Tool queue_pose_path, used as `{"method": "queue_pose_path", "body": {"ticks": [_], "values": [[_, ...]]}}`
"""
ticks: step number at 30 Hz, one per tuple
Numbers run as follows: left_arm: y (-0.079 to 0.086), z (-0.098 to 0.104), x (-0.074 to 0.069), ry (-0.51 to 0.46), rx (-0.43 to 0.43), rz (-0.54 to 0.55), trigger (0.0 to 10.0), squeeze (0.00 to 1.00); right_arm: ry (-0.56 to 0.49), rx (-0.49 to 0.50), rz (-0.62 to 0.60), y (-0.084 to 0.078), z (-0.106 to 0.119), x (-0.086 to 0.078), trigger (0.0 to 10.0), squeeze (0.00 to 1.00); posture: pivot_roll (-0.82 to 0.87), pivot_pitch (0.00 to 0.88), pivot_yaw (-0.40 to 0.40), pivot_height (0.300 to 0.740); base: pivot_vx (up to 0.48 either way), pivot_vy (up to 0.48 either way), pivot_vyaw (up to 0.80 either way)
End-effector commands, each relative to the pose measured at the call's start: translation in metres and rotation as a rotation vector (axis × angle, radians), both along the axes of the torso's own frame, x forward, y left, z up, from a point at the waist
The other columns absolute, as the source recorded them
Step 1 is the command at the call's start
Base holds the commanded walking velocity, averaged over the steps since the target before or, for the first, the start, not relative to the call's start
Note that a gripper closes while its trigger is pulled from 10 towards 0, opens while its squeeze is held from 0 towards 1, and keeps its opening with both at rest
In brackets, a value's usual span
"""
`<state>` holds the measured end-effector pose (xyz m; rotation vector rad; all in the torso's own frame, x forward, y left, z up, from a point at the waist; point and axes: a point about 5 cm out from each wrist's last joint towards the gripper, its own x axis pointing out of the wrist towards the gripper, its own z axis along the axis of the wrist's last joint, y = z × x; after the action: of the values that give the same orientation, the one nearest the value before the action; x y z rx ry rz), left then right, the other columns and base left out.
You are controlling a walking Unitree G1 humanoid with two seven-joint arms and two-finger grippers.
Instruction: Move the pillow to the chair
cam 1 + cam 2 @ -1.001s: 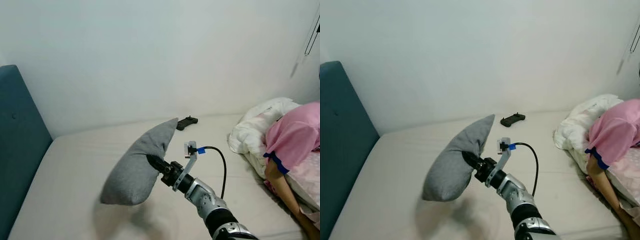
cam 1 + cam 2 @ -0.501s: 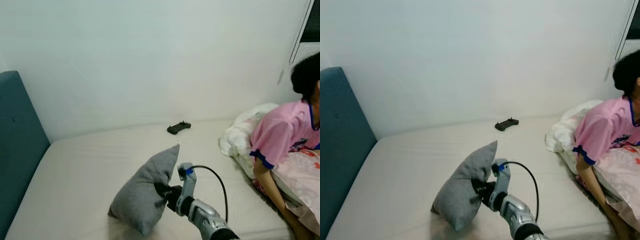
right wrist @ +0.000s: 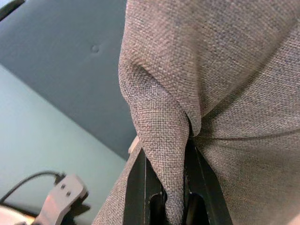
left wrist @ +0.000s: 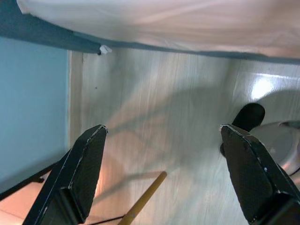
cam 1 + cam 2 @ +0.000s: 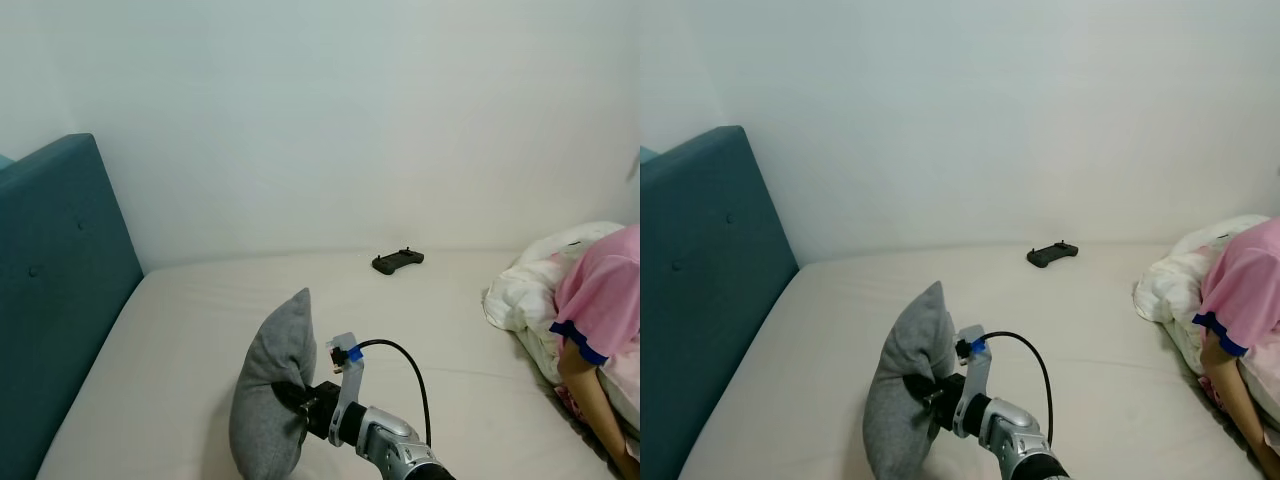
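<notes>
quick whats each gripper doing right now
left gripper: open, holding nothing, hanging over the floor.
right gripper: shut on a fold of the grey pillow, above the bed.

white wall (image 5: 330, 110), teal headboard (image 5: 55, 290), bed (image 5: 190, 300)

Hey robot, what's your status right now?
Right end effector shut on grey pillow, held above the bed. Left end effector open, idle over floor. Person at bed's right.

- My right arm reaches forward, low; right end effector (image 5: 290, 393) fingers pinched tight on a fold of the pillow (image 5: 272, 385).
- My left end effector (image 4: 164, 173) hangs down, fingers spread wide.
</notes>
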<state>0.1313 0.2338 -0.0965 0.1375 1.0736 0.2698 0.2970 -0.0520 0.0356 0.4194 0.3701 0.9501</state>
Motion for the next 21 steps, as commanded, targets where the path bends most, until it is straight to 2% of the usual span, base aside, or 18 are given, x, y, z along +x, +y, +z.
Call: {"method": "queue_pose_path", "body": {"ticks": [1, 3, 4, 6, 13, 14, 21], "values": [[-0.002, -0.001, -0.003, 0.008, -0.006, -0.006, 10.0, 0.0, -0.01, 0.009, 0.04, 0.007, 0.0, -0.004, 10.0, 0.0, -0.01, 0.0, -0.021, 0.74, 0.0, 0.0, 0.8], [-0.003, -0.001, -0.002, 0.008, -0.01, -0.012, 10.0, 0.0, -0.017, 0.031, 0.119, 0.012, -0.002, -0.011, 10.0, 0.0, 0.0, 0.0, -0.026, 0.74, 0.0, 0.0, 0.8], [-0.003, -0.001, -0.002, 0.008, -0.01, -0.012, 10.0, 0.0, -0.017, 0.031, 0.119, 0.012, -0.002, -0.011, 10.0, 0.0, 0.0, 0.0, -0.026, 0.74, 0.0, 0.0, 0.8], [-0.006, -0.003, -0.003, 0.014, -0.018, -0.022, 10.0, 0.0, -0.033, 0.093, 0.213, 0.019, 0.003, -0.016, 10.0, 0.0, 0.0, 0.0, -0.03, 0.74, 0.0, 0.0, 0.8], [-0.008, -0.003, -0.004, 0.017, -0.025, -0.032, 10.0, 0.0, -0.053, 0.164, 0.256, 0.023, 0.013, -0.013, 10.0, 0.0, 0.0, 0.0, -0.03, 0.74, 0.0, 0.0, 0.8], [-0.01, -0.004, -0.004, 0.019, -0.036, -0.04, 10.0, 0.0, -0.075, 0.237, 0.285, 0.025, 0.024, -0.01, 10.0, 0.0, 0.0, 0.0, -0.032, 0.74, 0.0, 0.0, 0.8], [-0.012, -0.004, -0.003, 0.019, -0.049, -0.049, 10.0, 0.0, -0.119, 0.303, 0.34, 0.027, 0.037, -0.009, 10.0, 0.0, 0.0, 0.0, -0.031, 0.74, 0.0, 0.0, 0.8]]}}
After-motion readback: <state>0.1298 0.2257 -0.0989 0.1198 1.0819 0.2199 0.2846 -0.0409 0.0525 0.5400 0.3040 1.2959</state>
